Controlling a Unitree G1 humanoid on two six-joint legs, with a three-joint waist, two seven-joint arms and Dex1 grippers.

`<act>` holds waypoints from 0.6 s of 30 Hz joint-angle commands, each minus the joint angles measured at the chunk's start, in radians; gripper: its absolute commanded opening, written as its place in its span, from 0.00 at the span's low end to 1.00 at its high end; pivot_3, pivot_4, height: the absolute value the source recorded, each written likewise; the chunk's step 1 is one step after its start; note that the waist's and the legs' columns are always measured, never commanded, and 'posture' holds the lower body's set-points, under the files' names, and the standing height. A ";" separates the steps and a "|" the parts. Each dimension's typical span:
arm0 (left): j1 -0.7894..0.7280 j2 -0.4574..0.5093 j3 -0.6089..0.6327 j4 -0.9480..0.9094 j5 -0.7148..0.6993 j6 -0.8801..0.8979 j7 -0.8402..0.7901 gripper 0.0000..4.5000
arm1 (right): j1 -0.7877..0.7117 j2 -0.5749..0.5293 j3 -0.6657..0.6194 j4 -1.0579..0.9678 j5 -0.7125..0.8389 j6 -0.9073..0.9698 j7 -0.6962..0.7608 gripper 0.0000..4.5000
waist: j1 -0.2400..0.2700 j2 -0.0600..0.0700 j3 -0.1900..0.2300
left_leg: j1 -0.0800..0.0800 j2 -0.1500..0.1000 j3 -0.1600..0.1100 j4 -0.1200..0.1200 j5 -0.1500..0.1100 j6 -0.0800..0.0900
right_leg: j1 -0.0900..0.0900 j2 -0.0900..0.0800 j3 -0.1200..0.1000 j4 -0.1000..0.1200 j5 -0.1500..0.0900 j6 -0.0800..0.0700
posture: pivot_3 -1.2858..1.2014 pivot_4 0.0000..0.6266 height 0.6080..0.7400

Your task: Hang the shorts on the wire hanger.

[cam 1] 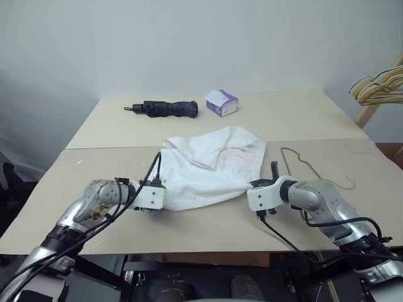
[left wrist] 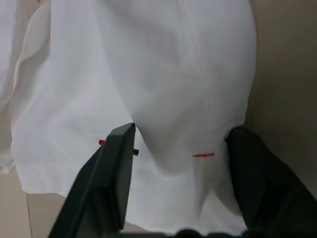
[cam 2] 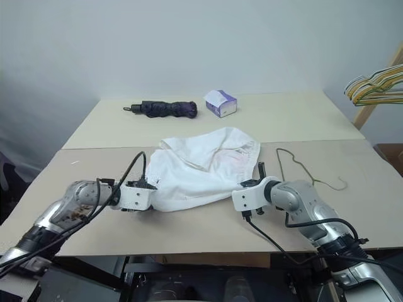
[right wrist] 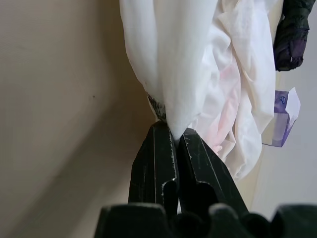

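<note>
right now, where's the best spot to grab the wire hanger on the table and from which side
Probably the wire hanger by its long straight run, coming from above: it lies flat on the table, right of the shorts, so only a pinch downward across the thin wire looks workable.

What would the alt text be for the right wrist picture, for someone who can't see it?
The right tool, with two black fingers pressed together, pinches a fold of the large white cloth shorts above the beige table. Beyond the cloth lie a dark folded umbrella and a small purple-and-white box.
</note>
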 commanded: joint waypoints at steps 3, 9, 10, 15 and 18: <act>-0.032 -0.019 -0.033 0.125 0.056 -0.020 0.038 0.24 | -0.020 0.001 -0.032 -0.043 0.021 0.001 0.001 0.00 | -0.010 0.000 -0.001 | 0.000 0.000 0.000 0.000 0.001 0.001 | 0.000 0.000 0.000 0.000 0.000 0.000 | 0.43 0.00 1.00; -0.070 -0.018 -0.028 0.192 0.047 -0.049 0.044 0.01 | -0.022 0.013 -0.030 -0.048 0.020 0.005 -0.004 0.00 | -0.024 -0.001 -0.001 | 0.000 0.000 -0.001 0.000 0.003 0.005 | 0.000 0.000 -0.001 0.000 0.000 0.001 | 0.43 0.00 1.00; -0.072 -0.009 -0.023 0.194 0.042 -0.050 0.036 0.01 | -0.022 0.016 -0.030 -0.050 0.019 0.004 -0.006 0.00 | -0.026 -0.001 -0.001 | 0.000 0.000 -0.001 0.000 0.003 0.005 | 0.000 0.000 -0.001 0.000 0.000 0.001 | 0.43 0.00 1.00; -0.037 0.071 0.019 0.110 -0.056 -0.054 -0.083 0.01 | 0.005 0.003 -0.045 -0.075 0.055 -0.009 0.012 0.00 | -0.039 -0.002 -0.001 | -0.001 0.000 -0.002 0.000 0.004 0.006 | -0.001 0.000 -0.001 0.001 -0.001 0.002 | 0.44 0.00 1.00; 0.044 0.173 0.065 -0.042 -0.217 -0.043 -0.245 0.01 | 0.027 -0.049 -0.071 -0.090 0.156 -0.084 0.051 0.00 | -0.055 -0.002 -0.001 | -0.002 0.000 -0.002 -0.002 0.004 0.007 | -0.003 0.000 0.000 0.001 -0.002 0.003 | 0.44 0.00 1.00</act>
